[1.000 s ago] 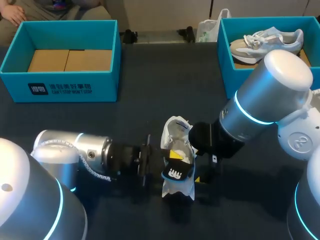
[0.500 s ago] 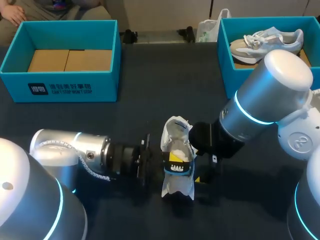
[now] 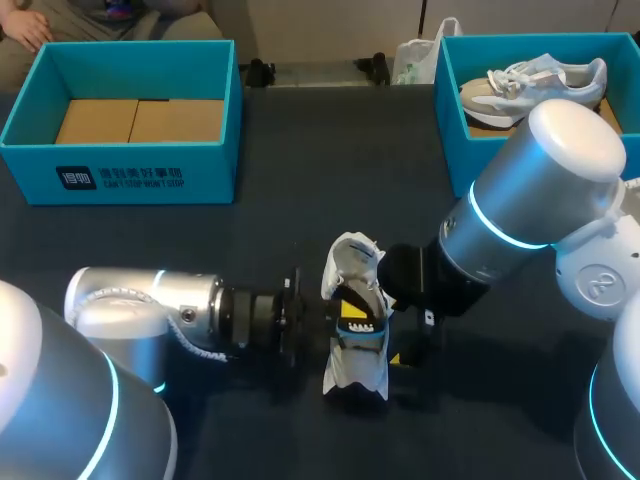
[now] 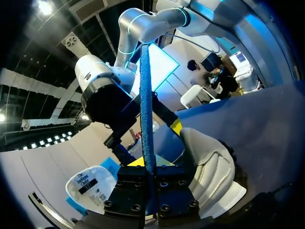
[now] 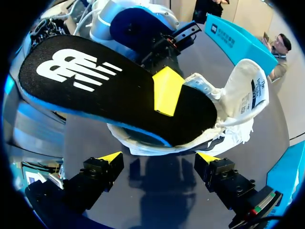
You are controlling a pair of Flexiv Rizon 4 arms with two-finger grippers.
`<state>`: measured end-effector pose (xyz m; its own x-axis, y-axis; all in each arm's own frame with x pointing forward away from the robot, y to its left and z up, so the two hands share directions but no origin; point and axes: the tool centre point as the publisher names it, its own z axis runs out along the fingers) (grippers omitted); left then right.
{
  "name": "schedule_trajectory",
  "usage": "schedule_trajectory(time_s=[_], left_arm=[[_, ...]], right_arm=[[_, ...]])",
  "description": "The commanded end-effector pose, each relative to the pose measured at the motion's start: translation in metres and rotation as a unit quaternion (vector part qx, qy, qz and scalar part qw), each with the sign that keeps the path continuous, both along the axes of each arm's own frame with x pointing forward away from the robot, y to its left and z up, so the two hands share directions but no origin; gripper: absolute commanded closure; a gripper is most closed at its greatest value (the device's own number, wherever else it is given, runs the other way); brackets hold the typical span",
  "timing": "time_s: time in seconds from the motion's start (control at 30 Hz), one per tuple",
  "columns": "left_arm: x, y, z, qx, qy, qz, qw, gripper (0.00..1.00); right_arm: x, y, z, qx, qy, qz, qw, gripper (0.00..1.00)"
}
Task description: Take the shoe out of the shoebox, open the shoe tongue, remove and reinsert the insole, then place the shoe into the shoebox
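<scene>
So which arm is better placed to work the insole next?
Left, probably. The left gripper is shut on the insole, which stands partly in the shoe; the right gripper is open, holding nothing.

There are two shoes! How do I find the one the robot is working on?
Look at the dark table, at its near middle, between the left arm and right arm. The shoe there is white and has a black insole poking out; the other shoe lies in the far-right blue box.
</scene>
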<state>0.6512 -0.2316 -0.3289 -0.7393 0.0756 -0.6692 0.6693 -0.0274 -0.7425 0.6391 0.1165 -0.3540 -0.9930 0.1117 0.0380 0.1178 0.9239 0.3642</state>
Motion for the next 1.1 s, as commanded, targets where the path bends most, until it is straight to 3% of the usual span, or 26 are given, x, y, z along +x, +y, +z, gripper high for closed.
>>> schedule_trajectory(time_s=[0.03, 0.27, 0.37, 0.43, 0.87, 0.9, 0.97, 1.1], left_arm=[[0.000, -0.004, -0.003, 0.001, 0.001, 0.008, 1.000, 1.00], [-0.002, 0.000, 0.001, -0.002, 0.009, 0.008, 1.000, 1.00], [-0.003, 0.003, 0.005, -0.003, 0.009, 0.007, 1.000, 0.73], [-0.004, 0.005, 0.008, -0.004, 0.007, 0.008, 1.000, 0.67], [-0.024, 0.006, 0.027, -0.014, -0.009, -0.012, 1.000, 0.68], [-0.025, 0.005, 0.027, -0.014, -0.011, -0.013, 1.000, 0.71], [-0.026, 0.004, 0.027, -0.014, -0.014, -0.014, 1.000, 0.98], [-0.026, 0.002, 0.021, -0.008, -0.022, -0.011, 1.000, 1.00]], right_arm=[[-0.001, 0.000, -0.001, 0.001, -0.001, 0.000, 1.000, 0.00], [-0.001, 0.000, -0.001, 0.001, -0.001, 0.000, 1.000, 0.00], [-0.001, 0.000, -0.001, 0.001, -0.001, 0.000, 1.000, 0.00], [-0.001, 0.000, -0.001, 0.001, -0.001, 0.000, 1.000, 0.00], [-0.001, 0.000, -0.001, 0.001, -0.001, 0.000, 1.000, 0.00], [-0.001, 0.000, -0.001, 0.001, -0.001, 0.000, 1.000, 0.00], [-0.001, 0.000, -0.001, 0.001, -0.001, 0.000, 1.000, 0.00], [-0.001, 0.000, -0.001, 0.001, -0.001, 0.000, 1.000, 0.00]])
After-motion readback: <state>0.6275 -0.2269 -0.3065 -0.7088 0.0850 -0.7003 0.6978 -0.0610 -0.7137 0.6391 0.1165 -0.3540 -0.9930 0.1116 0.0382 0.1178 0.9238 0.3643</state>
